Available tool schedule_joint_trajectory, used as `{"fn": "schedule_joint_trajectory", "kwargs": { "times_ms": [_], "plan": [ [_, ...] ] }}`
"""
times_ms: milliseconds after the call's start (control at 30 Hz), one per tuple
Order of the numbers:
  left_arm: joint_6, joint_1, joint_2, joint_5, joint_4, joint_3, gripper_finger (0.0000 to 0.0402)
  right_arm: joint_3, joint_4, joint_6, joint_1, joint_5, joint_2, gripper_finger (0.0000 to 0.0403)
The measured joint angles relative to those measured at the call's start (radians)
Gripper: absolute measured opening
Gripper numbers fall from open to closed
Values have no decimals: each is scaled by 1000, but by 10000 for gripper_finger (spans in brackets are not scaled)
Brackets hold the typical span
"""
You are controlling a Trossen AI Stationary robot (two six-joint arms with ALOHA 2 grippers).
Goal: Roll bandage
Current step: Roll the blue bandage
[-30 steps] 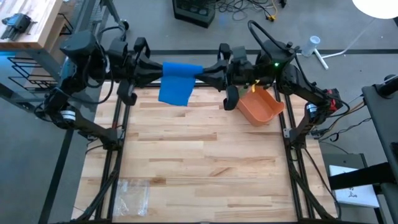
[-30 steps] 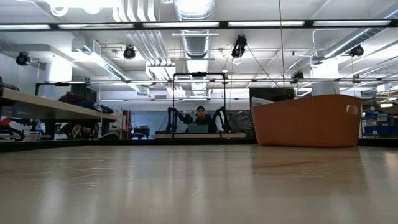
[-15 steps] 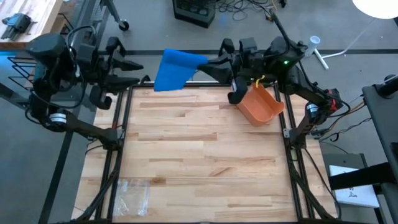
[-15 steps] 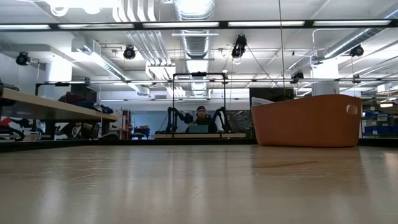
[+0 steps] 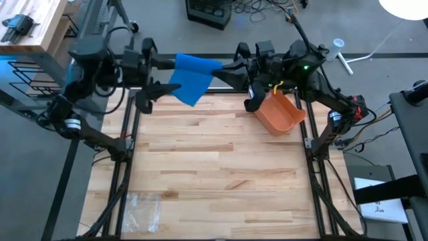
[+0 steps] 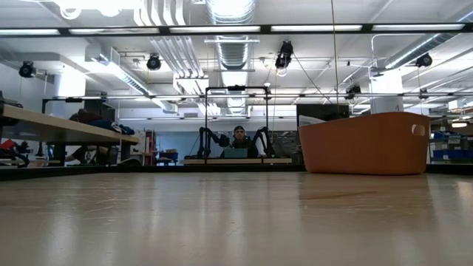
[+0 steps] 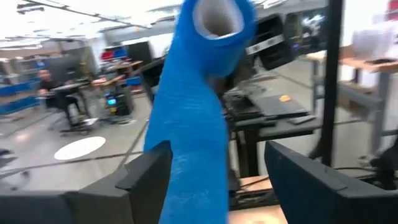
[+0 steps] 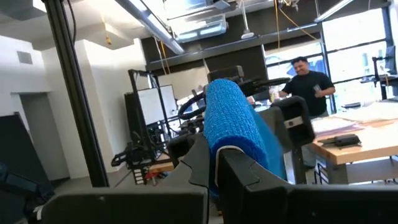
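Wooden slatted table (image 5: 214,167) — bears orange bin (image 5: 281,115), below the right gripper's fingers — clear plastic bag (image 5: 142,207), well apart.

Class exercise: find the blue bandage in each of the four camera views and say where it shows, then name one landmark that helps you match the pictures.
High view: the blue fabric bandage roll hangs between both grippers, above the table's far edge.
Low view: not in it.
Left wrist view: top centre, its loose tail drooping between that arm's fingers.
Right wrist view: centre, clamped in the right gripper.
Shared landmark: the orange plastic bin, in the high and low views.
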Motion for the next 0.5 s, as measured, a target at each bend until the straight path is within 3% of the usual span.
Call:
{"fn": "schedule_joint_trajectory", "kwargs": {
  "times_ms": [233,500],
  "plan": [
    [42,0,-45,-13,-24,2,265,0,-2,-2,0,-5,0,3],
    [50,6,-97,-22,-66,3,248,-1,-10,-27,-1,-24,1,3]
  ]
}}
